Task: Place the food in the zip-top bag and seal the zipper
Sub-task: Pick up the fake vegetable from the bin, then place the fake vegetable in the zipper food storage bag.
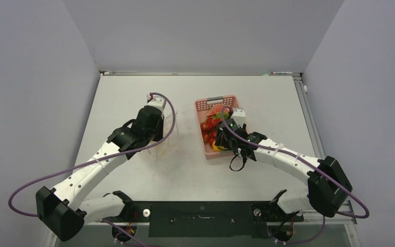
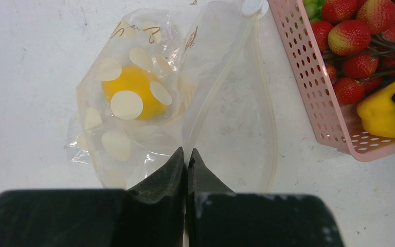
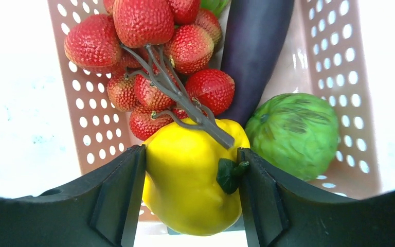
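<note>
The clear zip-top bag, printed with white dots, lies on the table and holds the yellow lemon. Its zipper curves along the open mouth edge. My left gripper is shut on a fold of the bag; from above it stands over the bag. My right gripper is shut on the yellow bell pepper at the near end of the pink basket. The red cluster, the purple eggplant and the green piece lie in the basket.
The pink basket stands right of the bag, about a hand's width away. The red cluster's grey stem rests on top of the pepper. Grey walls close in the table on three sides.
</note>
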### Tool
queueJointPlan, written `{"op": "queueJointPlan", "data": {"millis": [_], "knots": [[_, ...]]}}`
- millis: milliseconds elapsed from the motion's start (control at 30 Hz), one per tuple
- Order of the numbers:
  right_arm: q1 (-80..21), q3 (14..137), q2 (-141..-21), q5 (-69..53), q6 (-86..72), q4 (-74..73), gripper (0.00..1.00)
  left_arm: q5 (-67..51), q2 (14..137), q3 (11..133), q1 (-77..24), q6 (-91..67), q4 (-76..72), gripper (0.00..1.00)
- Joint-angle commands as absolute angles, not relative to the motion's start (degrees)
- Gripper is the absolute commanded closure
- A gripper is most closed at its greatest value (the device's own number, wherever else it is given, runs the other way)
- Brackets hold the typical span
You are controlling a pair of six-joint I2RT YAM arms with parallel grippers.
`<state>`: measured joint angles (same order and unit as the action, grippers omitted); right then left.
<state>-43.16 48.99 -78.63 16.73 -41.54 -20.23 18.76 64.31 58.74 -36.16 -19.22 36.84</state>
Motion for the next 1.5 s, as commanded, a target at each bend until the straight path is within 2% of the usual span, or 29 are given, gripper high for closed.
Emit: {"op": "queueJointPlan", "data": {"millis": [0,200,500,1467], "knots": [[-43.0,50.4,-73.5,21.3,-40.0,-22.8,0.71,18.3,64.1,59.3,-35.9,-18.9,34.9,1.00],[-42.9,51.5,-69.9,23.2,-39.1,-24.7,0.72,18.3,64.3,59.3,-35.9,-18.9,34.9,1.00],[-44.8,54.9,-66.6,19.8,-36.4,-23.6,0.73,18.2,64.4,59.4,-35.9,-18.9,34.9,1.00],[-56.5,70.2,-81.1,12.4,-36.3,-11.6,0.72,17.6,64.6,59.6,-35.9,-19.0,35.3,1.00]]}}
